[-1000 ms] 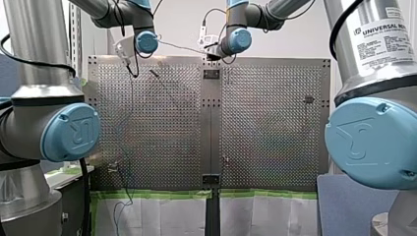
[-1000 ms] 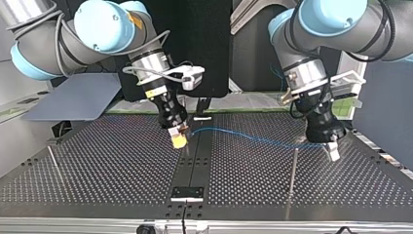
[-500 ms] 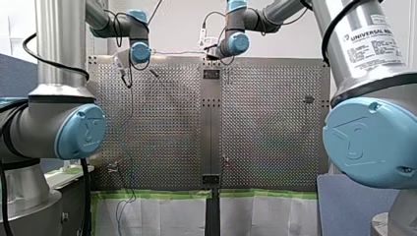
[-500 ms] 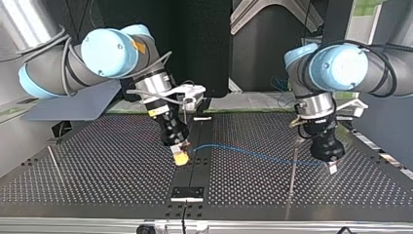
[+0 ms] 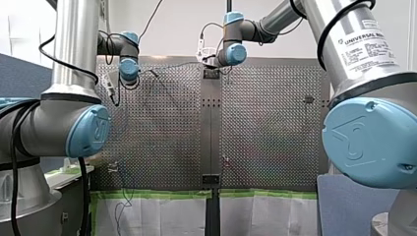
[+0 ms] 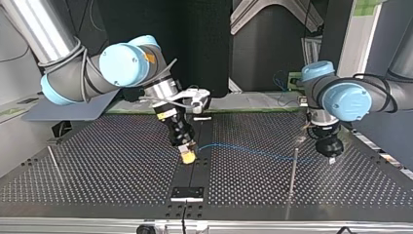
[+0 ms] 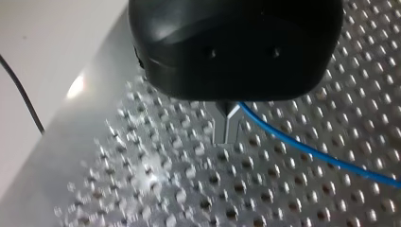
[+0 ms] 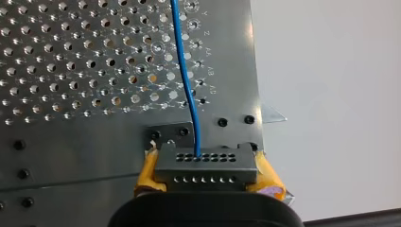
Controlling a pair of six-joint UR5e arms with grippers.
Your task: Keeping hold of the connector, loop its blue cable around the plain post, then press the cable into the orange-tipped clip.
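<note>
Two grippers share the load: right gripper (image 6: 187,156) clamps the connector (image 8: 206,168) over the counter's (image 6: 97,165) centre strip. Left gripper (image 7: 226,127), pressed together, pinches the blue cable (image 7: 302,146) toward one side edge, near the plain post (image 6: 293,170). Hold the cable low and taut, and sweep it round the post without yanking the connector.

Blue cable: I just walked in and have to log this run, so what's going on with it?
My right gripper holds the grey connector between yellow pads, low over the perforated table. The blue cable runs from it across to my left gripper, whose metal fingers are shut on it. It passes a thin upright post beside that gripper, but no loop around it shows yet.
</note>
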